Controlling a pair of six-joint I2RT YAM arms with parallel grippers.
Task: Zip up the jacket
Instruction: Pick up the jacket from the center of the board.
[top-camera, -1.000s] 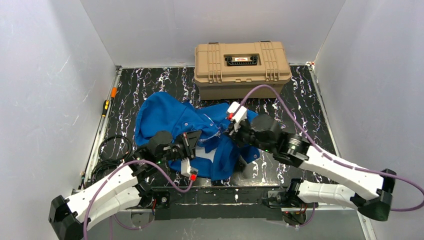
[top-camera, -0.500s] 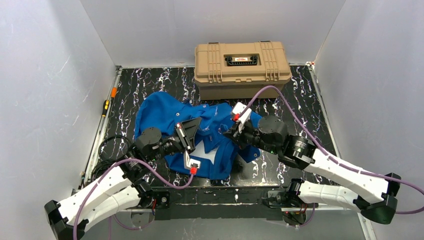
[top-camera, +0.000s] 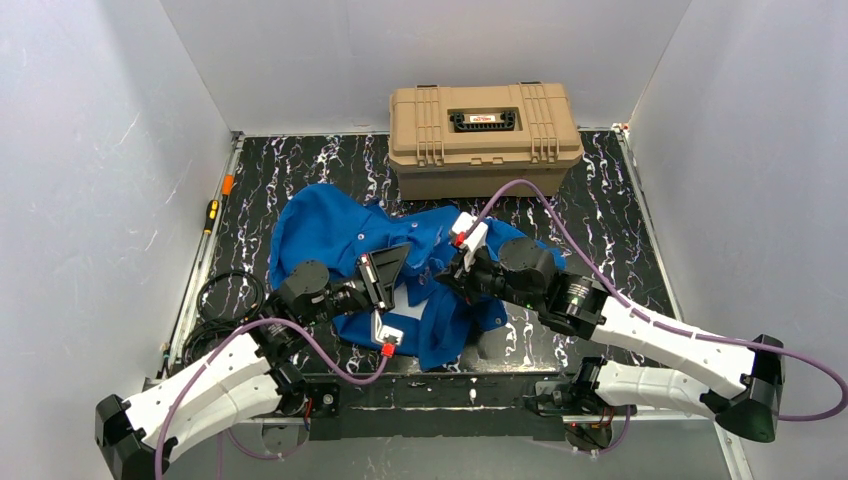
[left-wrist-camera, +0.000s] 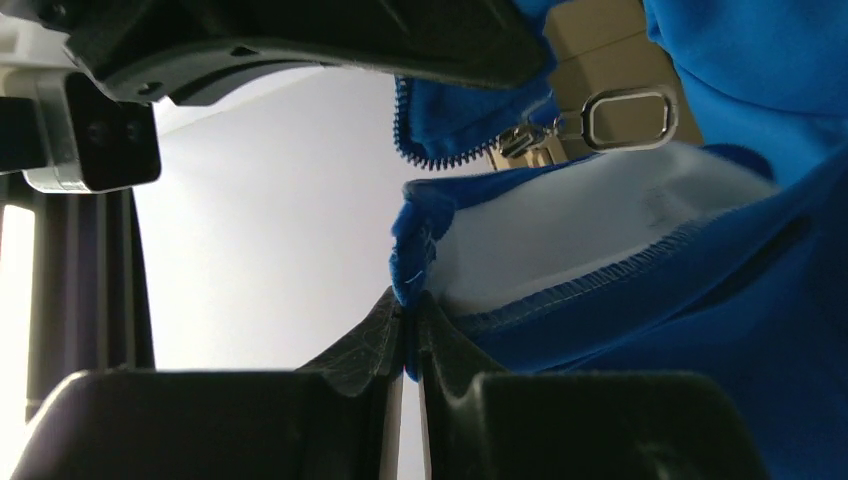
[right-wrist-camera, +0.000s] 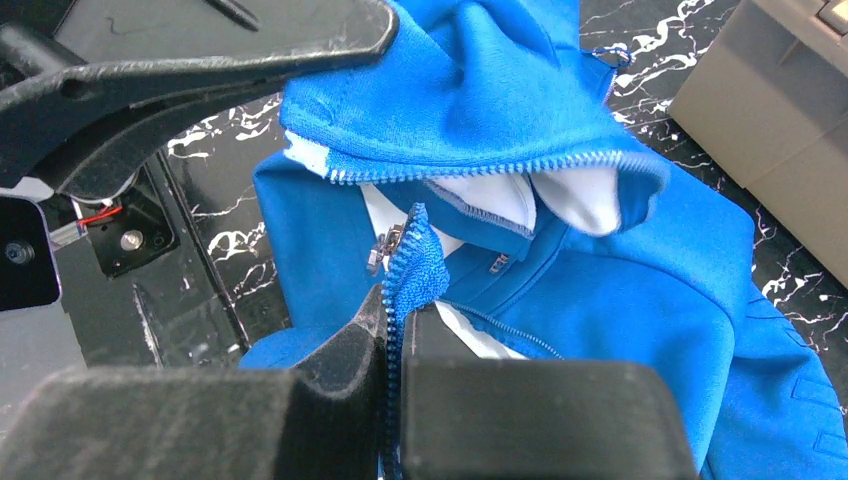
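Observation:
The blue jacket (top-camera: 325, 228) lies crumpled in the middle of the table, its front hem lifted between the two grippers. My left gripper (top-camera: 398, 258) is shut on a blue hem corner with white lining (left-wrist-camera: 408, 305). The silver zipper pull ring (left-wrist-camera: 625, 118) hangs above it, beside a row of zipper teeth (left-wrist-camera: 440, 155). My right gripper (top-camera: 447, 272) is shut on the other zipper tape (right-wrist-camera: 397, 300), whose teeth run down between its jaws. The small metal slider (right-wrist-camera: 383, 248) sits just above them. The upper zipper edge (right-wrist-camera: 480, 165) arches across the right wrist view.
A tan hard-plastic case (top-camera: 485, 135) stands at the back of the table, close behind the jacket. A screwdriver (top-camera: 211, 215) and coiled black cables (top-camera: 225, 295) lie along the left edge. White walls enclose the table on three sides.
The left gripper has risen and swung up to the right with the hem. The right gripper has shifted left and nearer, so the two grippers now stand closer together.

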